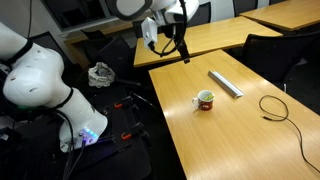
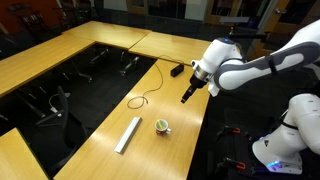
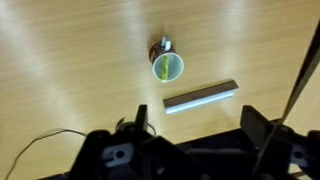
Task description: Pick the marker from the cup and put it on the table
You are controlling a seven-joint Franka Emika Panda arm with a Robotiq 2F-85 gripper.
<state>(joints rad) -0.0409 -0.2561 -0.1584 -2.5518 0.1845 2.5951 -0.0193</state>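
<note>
The cup (image 1: pixel 205 100) stands on the light-wood table (image 1: pixel 250 140); it also shows in the other exterior view (image 2: pixel 161 126) and the wrist view (image 3: pixel 167 65). Seen from above, the yellow marker (image 3: pixel 165 68) lies inside the cup. My gripper (image 1: pixel 183 52) hangs high above the table, well apart from the cup, also seen in an exterior view (image 2: pixel 187 95). In the wrist view its two fingers (image 3: pixel 198 118) are spread wide with nothing between them.
A long grey flat bar lies beside the cup (image 1: pixel 225 84) (image 2: pixel 128 134) (image 3: pixel 201 97). A black cable curls on the table (image 1: pixel 275 108) (image 2: pixel 145 98) (image 3: pixel 40 143). More wooden tables stand behind (image 1: pixel 210 35). The table's edge drops to a dark floor (image 1: pixel 120 110).
</note>
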